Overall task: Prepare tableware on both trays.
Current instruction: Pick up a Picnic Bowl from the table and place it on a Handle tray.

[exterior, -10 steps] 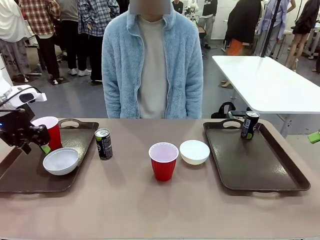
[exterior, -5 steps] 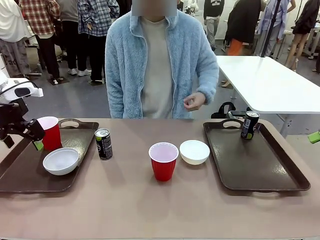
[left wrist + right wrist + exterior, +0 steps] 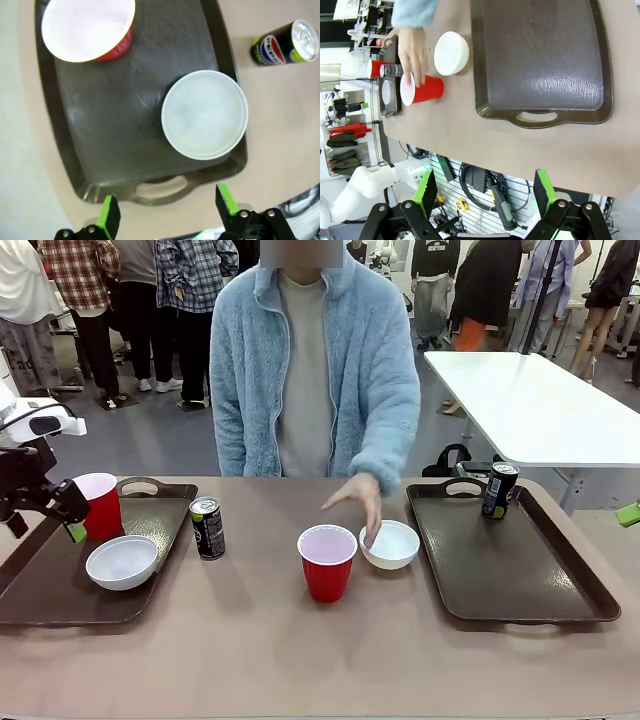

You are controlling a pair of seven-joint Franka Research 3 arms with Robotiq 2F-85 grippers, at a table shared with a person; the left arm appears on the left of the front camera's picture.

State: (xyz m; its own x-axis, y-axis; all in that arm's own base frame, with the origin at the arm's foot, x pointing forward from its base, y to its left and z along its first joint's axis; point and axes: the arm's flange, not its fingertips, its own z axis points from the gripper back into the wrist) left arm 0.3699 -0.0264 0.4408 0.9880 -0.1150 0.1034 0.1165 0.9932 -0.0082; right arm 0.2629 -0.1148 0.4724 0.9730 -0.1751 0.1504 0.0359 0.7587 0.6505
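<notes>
On the left tray (image 3: 60,590) stand a red cup (image 3: 100,505) and a white bowl (image 3: 122,562). My left gripper (image 3: 50,510) hangs open just left of that cup, apart from it. From its wrist I look down on the cup (image 3: 87,27), the bowl (image 3: 204,114) and the tray (image 3: 115,125), with my left gripper (image 3: 167,210) empty. A dark can (image 3: 207,527) stands on the table beside this tray. Mid-table are a second red cup (image 3: 327,562) and a second bowl (image 3: 390,544), the person's hand (image 3: 365,502) at the cup. The right tray (image 3: 520,580) carries a can (image 3: 499,490). My right gripper (image 3: 485,192) is open, high off the near side of the right tray (image 3: 540,55).
The person in a pale blue fleece stands at the far side, one arm stretched over the table's middle. A white table (image 3: 540,400) stands behind on the right, and other people farther back. Bare tabletop lies along the front edge.
The person's hand has reached forward to the middle cup. My left gripper drew back up and left from the red cup a second ago, then stayed still.
</notes>
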